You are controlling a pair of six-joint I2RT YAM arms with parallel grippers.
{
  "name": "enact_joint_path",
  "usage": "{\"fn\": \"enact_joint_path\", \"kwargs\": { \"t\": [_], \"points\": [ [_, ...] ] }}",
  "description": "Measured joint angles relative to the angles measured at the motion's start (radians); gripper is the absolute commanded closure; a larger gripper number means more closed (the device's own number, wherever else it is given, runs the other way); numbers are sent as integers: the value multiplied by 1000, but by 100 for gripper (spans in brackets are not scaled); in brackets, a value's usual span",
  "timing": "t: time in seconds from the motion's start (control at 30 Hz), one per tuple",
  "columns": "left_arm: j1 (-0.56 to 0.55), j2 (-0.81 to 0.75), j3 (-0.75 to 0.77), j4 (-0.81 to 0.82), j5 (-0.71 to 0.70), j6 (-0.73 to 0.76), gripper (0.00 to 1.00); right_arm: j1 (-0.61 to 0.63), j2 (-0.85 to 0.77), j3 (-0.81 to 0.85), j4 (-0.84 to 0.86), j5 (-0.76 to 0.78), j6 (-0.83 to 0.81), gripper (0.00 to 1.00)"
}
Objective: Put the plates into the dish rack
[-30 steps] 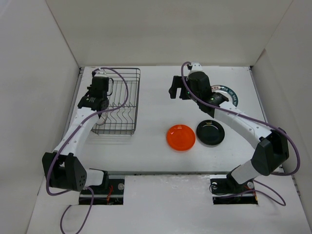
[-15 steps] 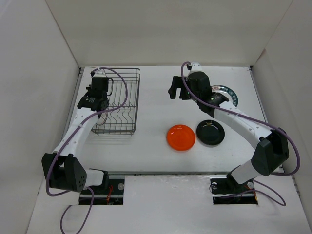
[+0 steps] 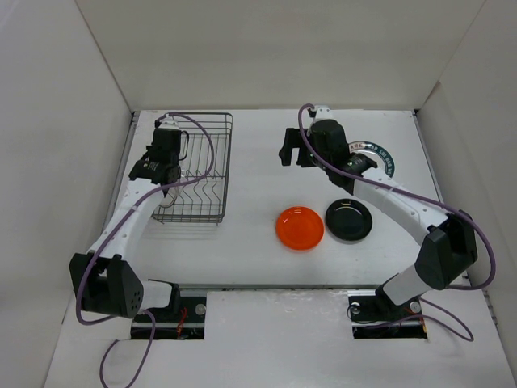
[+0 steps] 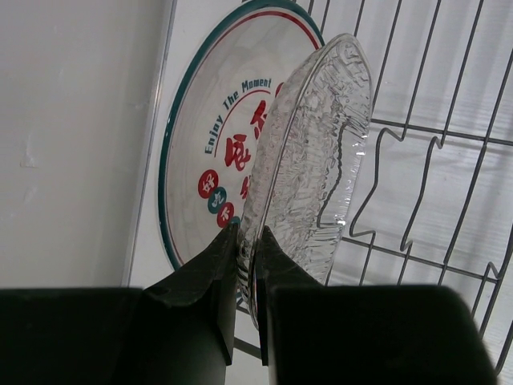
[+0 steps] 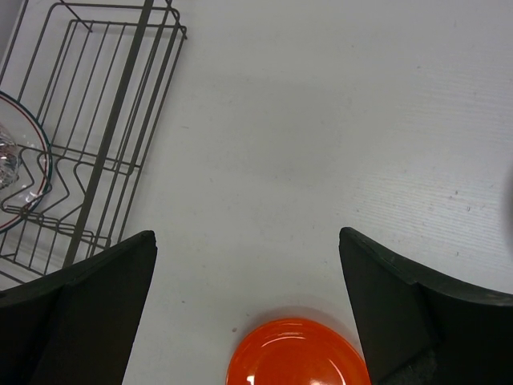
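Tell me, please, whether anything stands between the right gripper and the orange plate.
Nothing visible does. The right gripper is open over the table, and the orange plate lies flat just beyond it, uncovered.

Table (image 3: 258, 250) with rack (image 3: 227, 162), orange plate (image 3: 300, 227), black plate (image 3: 349, 219)

Rack (image 3: 198, 212) left; two loose plates (image 3: 300, 227) side by side, right.

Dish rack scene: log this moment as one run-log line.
left claw: shut on clear plate at dish rack | right claw: open, empty | orange plate, black plate: unracked
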Motion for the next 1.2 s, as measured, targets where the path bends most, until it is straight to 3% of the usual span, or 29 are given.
{"fn": "enact_joint_path", "kwargs": {
  "t": [0.33,0.47,0.53,0.63,0.67,0.9,1.0,1.2],
  "points": [
    [-2,35,-20,4,21,-5,100,0,10,0,-3,-9,0,0],
    [-6,51,-24,3,39,-2,83,0,10,0,-3,-10,0,0],
    [-8,55,-26,4,44,1,67,0,11,0,-3,-10,0,0],
    [-8,56,-26,5,55,5,53,-2,16,0,-3,-10,0,0],
    [-8,55,-26,5,59,7,38,-2,18,0,-3,-10,0,0],
    [-8,42,29,-47,138,26,0,-48,21,0,-5,-13,-5,0],
    [-8,40,168,-86,212,30,0,-163,12,-15,5,-50,-11,0],
    [-8,48,544,-108,422,29,0,-616,-26,-158,77,-143,79,0]
  ]
}}
